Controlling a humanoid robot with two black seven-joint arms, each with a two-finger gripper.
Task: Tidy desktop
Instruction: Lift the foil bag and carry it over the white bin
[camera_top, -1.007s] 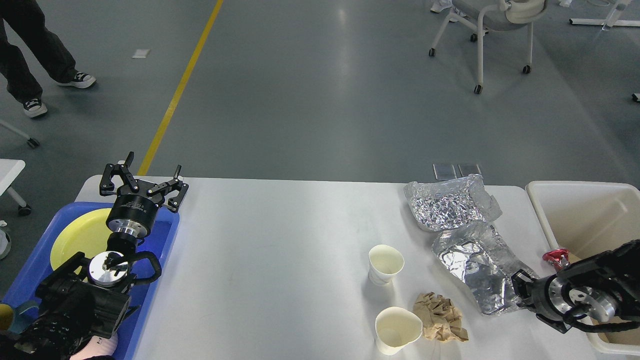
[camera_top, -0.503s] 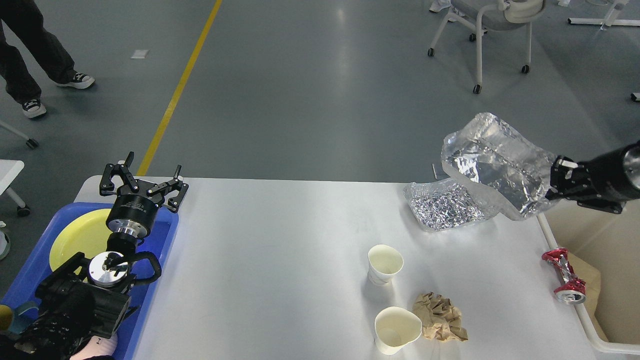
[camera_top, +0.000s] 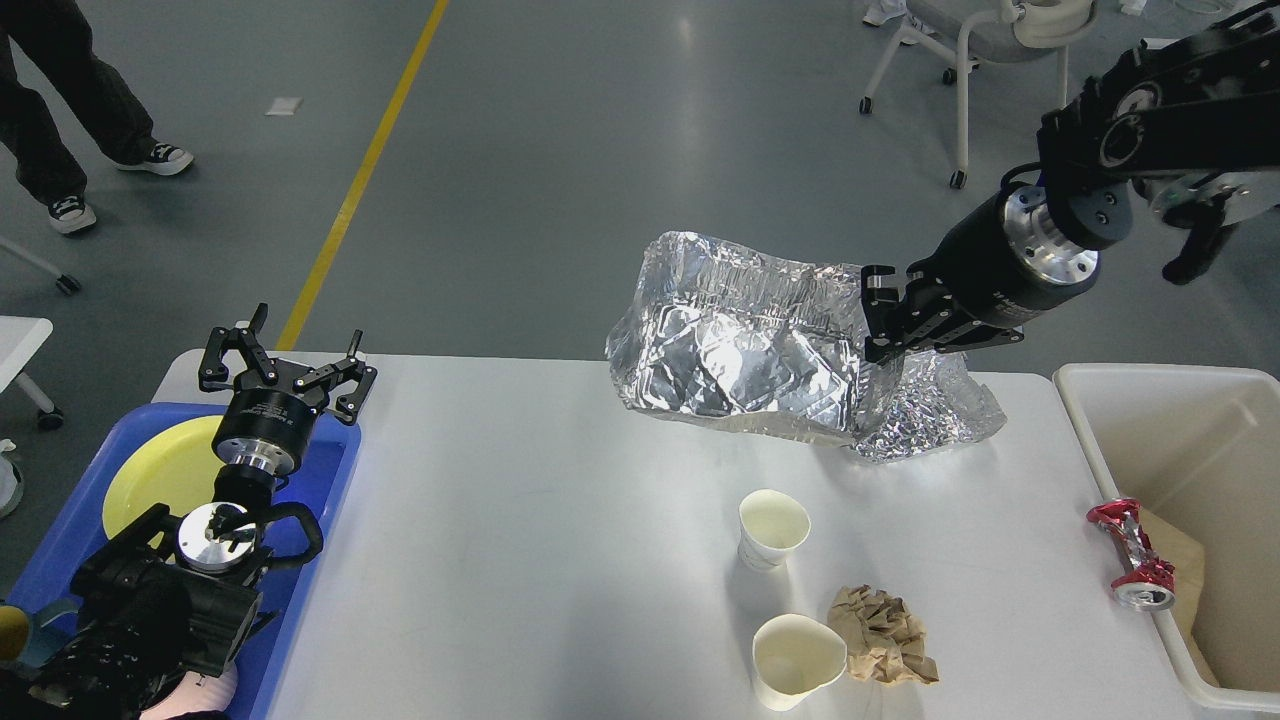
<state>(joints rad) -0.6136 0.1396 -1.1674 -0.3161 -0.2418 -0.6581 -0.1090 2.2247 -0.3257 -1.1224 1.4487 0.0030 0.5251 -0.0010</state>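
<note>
Your right end effector (camera_top: 880, 322) is pinching the right edge of a crumpled foil bag (camera_top: 735, 345), lifted above the far side of the white worktop (camera_top: 560, 520), which fills the lower view. A second foil piece (camera_top: 935, 410) lies beneath it. Your left end effector (camera_top: 285, 365) hangs spread over the blue tray (camera_top: 325, 500) at the worktop's left edge.

Right end effector (camera_top: 880, 320) swung foil bag (camera_top: 740, 350) leftward, higher over desktop (camera_top: 560, 540).

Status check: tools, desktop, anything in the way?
Right tool shut on foil bag, lifted. Left tool open over blue tray. Desktop: cups, paper, foil, can remain.
</note>
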